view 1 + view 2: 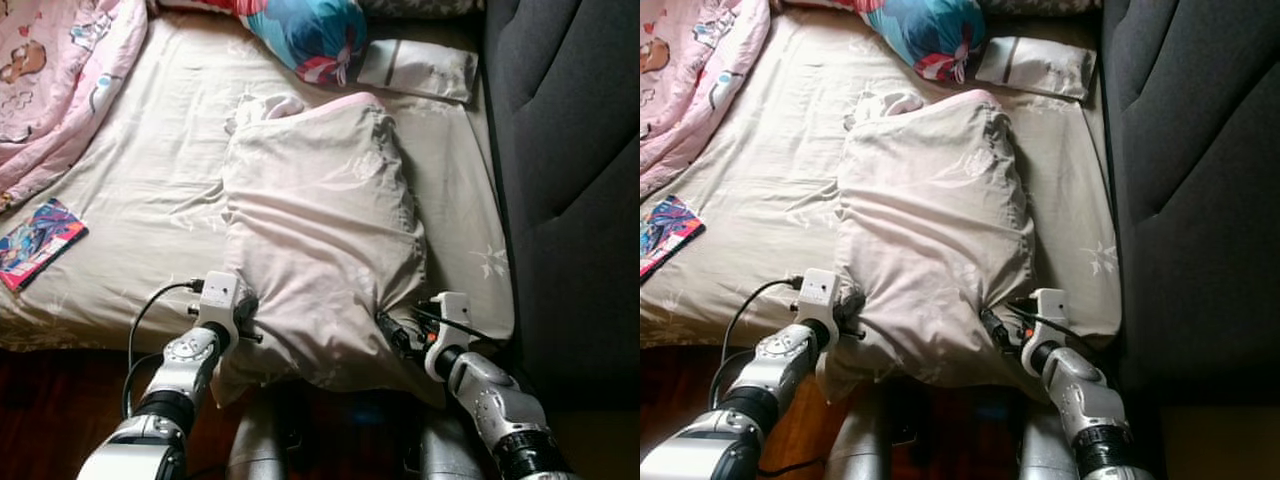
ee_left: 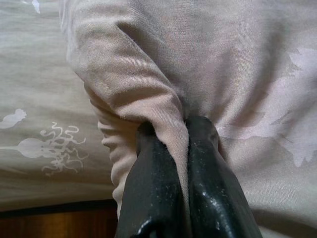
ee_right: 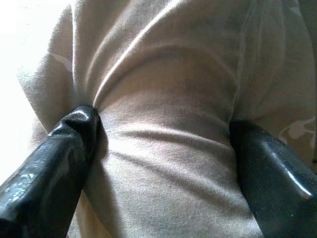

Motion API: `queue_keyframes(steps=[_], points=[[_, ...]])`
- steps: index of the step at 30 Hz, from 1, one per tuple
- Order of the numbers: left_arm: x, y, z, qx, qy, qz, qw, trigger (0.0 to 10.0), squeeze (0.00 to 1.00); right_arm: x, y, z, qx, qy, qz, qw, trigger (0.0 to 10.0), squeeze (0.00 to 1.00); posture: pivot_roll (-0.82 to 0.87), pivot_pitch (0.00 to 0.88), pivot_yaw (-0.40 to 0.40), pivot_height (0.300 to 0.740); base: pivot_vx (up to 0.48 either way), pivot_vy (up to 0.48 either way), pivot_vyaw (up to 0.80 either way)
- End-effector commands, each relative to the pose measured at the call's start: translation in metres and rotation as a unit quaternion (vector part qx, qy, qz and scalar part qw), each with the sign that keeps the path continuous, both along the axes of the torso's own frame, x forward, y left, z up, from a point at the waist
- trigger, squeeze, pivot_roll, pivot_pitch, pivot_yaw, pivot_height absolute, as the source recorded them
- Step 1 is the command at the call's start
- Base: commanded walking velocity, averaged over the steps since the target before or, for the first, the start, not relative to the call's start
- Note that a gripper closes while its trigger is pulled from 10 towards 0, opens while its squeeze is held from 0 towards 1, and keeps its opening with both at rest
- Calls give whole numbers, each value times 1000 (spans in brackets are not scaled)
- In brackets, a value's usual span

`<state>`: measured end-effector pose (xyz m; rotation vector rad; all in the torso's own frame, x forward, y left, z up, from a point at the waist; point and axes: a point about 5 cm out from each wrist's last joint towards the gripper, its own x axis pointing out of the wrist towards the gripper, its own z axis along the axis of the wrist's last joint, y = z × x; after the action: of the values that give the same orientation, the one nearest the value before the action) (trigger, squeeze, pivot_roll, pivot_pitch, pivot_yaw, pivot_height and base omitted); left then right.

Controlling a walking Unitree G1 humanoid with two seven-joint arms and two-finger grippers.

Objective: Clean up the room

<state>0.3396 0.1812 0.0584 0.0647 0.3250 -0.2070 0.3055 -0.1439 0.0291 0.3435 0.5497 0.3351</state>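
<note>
A large beige pillow (image 1: 320,230) with a faint leaf print lies lengthwise on the bed (image 1: 140,200), its near end hanging over the bed's front edge. My left gripper (image 1: 245,315) is at the pillow's near left corner. In the left wrist view the left gripper (image 2: 181,130) is shut on a pinched fold of the pillowcase. My right gripper (image 1: 392,330) is at the near right corner. There its two fingers (image 3: 69,144) stand wide apart and press into a thick bulge of the pillow (image 3: 163,163) held between them.
A pink printed blanket (image 1: 60,70) is bunched at the far left, and a colourful magazine (image 1: 38,242) lies near the bed's left front. A blue and red cushion (image 1: 305,35) and a white packet (image 1: 418,68) lie at the far end. A dark padded panel (image 1: 570,180) borders the right side.
</note>
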Motion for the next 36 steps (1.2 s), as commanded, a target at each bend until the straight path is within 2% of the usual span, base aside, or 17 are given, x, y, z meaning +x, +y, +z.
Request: queue_keyframes(steps=[1, 21, 22, 23, 24, 28, 36], points=[[-8, 6, -9, 7, 16, 0, 1000, 10000, 0, -27, 24, -37, 12, 87, 24, 996, 10000, 0, -20, 389, 152, 647, 0, 0, 0], [-15, 23, -5, 19, 9, 7, 1000, 10000, 0, -24, 47, -45, 29, 91, -4, 995, 10000, 0, 74, 405, 184, 647, 0, 0, 0], [-15, 24, -4, 20, 8, 7, 1000, 10000, 0, -24, 50, -45, 31, 91, -2, 995, 7098, 0, 78, 406, 187, 647, 0, 0, 0], [-15, 24, -3, 20, 7, 7, 1000, 10000, 0, -24, 51, -45, 33, 91, 0, 995, 7098, 0, 78, 406, 188, 647, 0, 0, 0], [-15, 24, -3, 20, 7, 7, 1000, 10000, 0, -24, 52, -44, 34, 90, 0, 995, 0, 0, 78, 405, 188, 647, 0, 0, 0], [-14, 23, -2, 20, 5, 5, 1000, 10000, 0, -22, 57, -41, 42, 80, 11, 996, 0, 0, 77, 406, 190, 647, 0, 0, 0], [-14, 20, -2, 19, 9, 3, 1000, 10000, 0, -22, 53, -42, 42, 77, 8, 996, 0, 0, 68, 404, 191, 647, 0, 0, 0]])
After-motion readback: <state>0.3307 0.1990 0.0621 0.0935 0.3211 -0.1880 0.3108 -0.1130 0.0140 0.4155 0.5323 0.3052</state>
